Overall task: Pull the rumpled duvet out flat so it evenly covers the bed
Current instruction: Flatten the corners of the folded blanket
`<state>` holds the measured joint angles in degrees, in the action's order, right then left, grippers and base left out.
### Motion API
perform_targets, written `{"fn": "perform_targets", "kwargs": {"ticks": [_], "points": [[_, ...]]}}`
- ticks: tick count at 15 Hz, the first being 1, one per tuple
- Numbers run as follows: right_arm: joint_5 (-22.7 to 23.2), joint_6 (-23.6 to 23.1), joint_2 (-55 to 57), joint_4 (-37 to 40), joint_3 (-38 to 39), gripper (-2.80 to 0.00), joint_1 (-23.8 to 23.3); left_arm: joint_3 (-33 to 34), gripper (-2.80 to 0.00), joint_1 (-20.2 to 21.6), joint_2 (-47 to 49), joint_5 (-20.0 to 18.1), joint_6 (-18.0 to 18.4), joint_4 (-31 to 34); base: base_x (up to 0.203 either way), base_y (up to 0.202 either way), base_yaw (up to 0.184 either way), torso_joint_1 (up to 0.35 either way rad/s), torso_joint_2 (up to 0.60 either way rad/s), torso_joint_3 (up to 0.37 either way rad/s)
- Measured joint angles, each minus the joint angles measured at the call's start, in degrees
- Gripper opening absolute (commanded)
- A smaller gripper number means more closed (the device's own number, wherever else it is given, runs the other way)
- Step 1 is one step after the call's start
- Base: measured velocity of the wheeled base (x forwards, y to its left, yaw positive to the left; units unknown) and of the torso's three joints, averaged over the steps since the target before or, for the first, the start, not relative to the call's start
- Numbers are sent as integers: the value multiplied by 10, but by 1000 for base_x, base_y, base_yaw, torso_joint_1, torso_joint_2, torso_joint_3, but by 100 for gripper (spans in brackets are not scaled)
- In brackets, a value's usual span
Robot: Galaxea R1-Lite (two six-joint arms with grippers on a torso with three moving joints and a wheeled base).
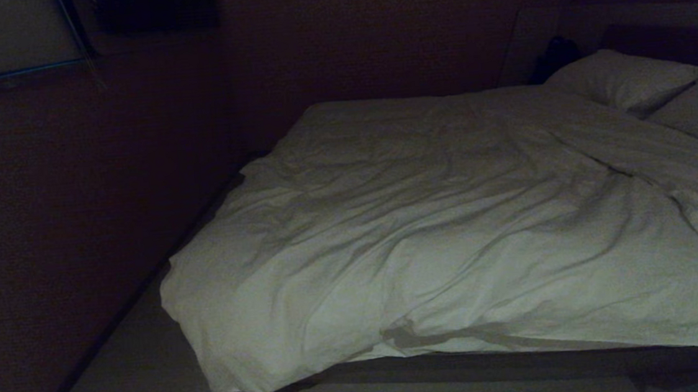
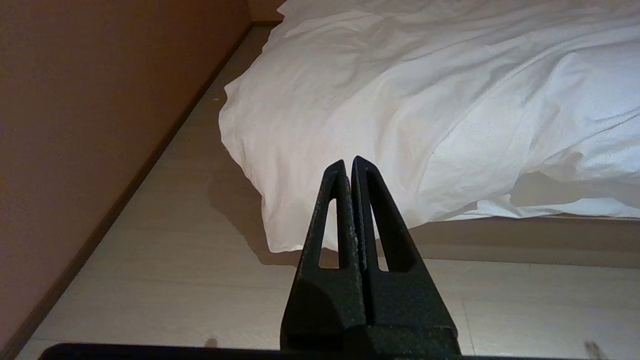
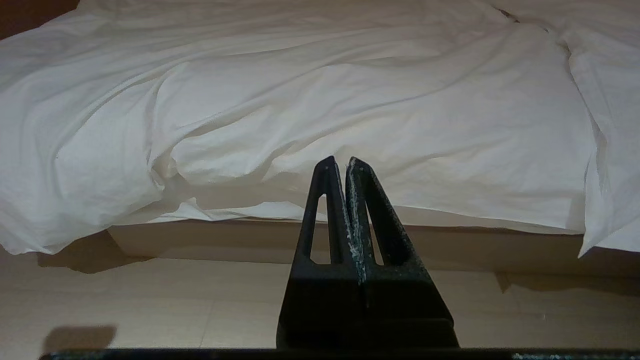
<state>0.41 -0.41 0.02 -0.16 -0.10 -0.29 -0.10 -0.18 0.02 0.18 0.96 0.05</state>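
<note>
Pale wood-look floor point(image 1: 152, 386) ran closest to the camera, right along the long side of the wide low bed with its beige base point(image 3: 350, 240). Over it sprawled the big puffy white duvet point(image 1: 426, 227), all rumpled, its near left corner sagging off the edge down to the floor while the base showed bare further right. Two plump white pillows point(image 1: 623, 78) sat up at the far right. Both arms hung low before the bed's long side: left pincer point(image 2: 348, 165) and right pincer point(image 3: 339, 165) were each pressed fully together, gripping nothing, clear of the fabric.
</note>
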Motion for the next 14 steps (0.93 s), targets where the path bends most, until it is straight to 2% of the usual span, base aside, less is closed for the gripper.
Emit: {"fn": "perform_targets", "kwargs": {"ticks": [14], "points": [[-1,-2,0,1,0,-280,0,0,-280,0,0,0,-1,0,0,0,0,0,0,0]]}}
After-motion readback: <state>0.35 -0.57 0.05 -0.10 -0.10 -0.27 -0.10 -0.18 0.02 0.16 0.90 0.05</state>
